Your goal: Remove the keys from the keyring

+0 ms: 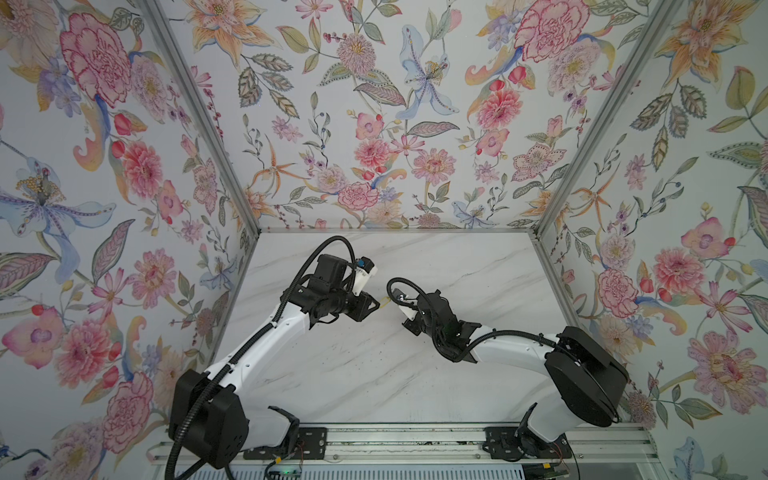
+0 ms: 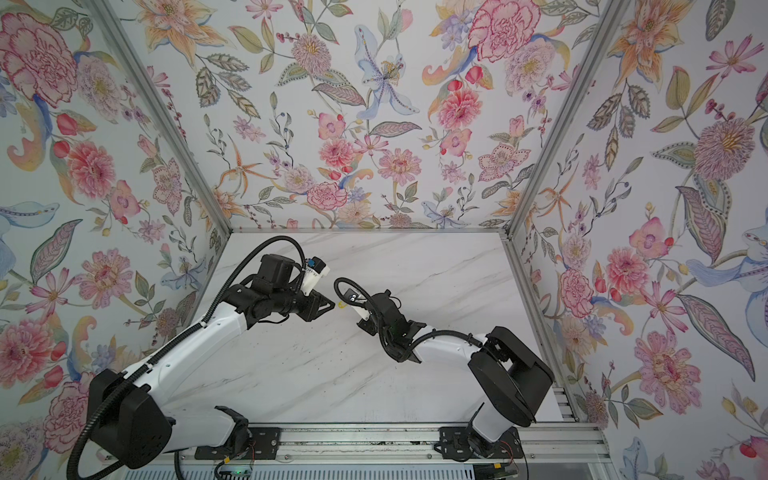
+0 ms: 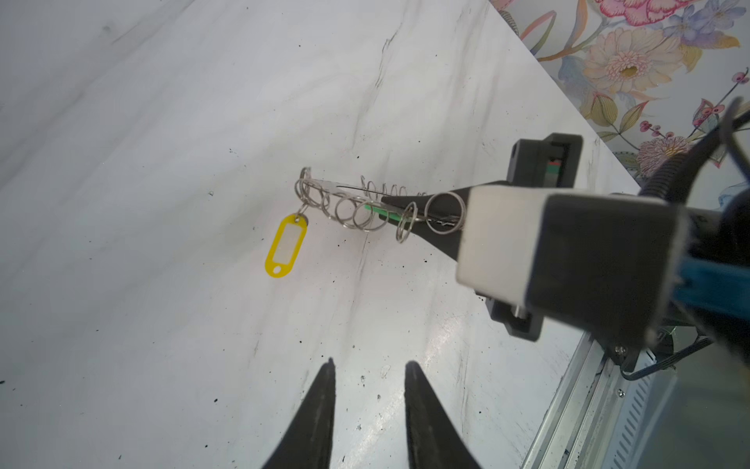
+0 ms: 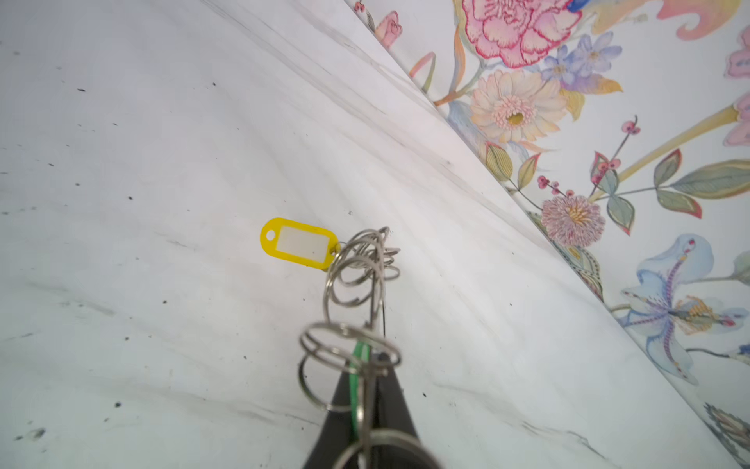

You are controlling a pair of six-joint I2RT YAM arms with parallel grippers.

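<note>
My right gripper (image 4: pixel 371 359) is shut on the keyring (image 4: pixel 365 276), a thin metal disc fringed with wire loops and held edge-on above the table. The green tag (image 4: pixel 357 365) of one of the keys is pinched in the same jaws. The yellow tag (image 3: pixel 286 245) of another hangs from a loop at the keyring's (image 3: pixel 345 205) far end. The keys' own metal cannot be made out. My left gripper (image 3: pixel 371 365) is open and holds nothing, a short way from the yellow tag. In both top views only a speck of yellow tag (image 1: pixel 385 302) (image 2: pixel 341 306) shows between the two grippers.
The white marble table (image 1: pixel 374 374) is walled by flowered panels at the back (image 1: pixel 374 124) and on both sides. A metal rail (image 1: pixel 395 440) carrying both arm bases runs along the front edge. Small dark specks dot the tabletop.
</note>
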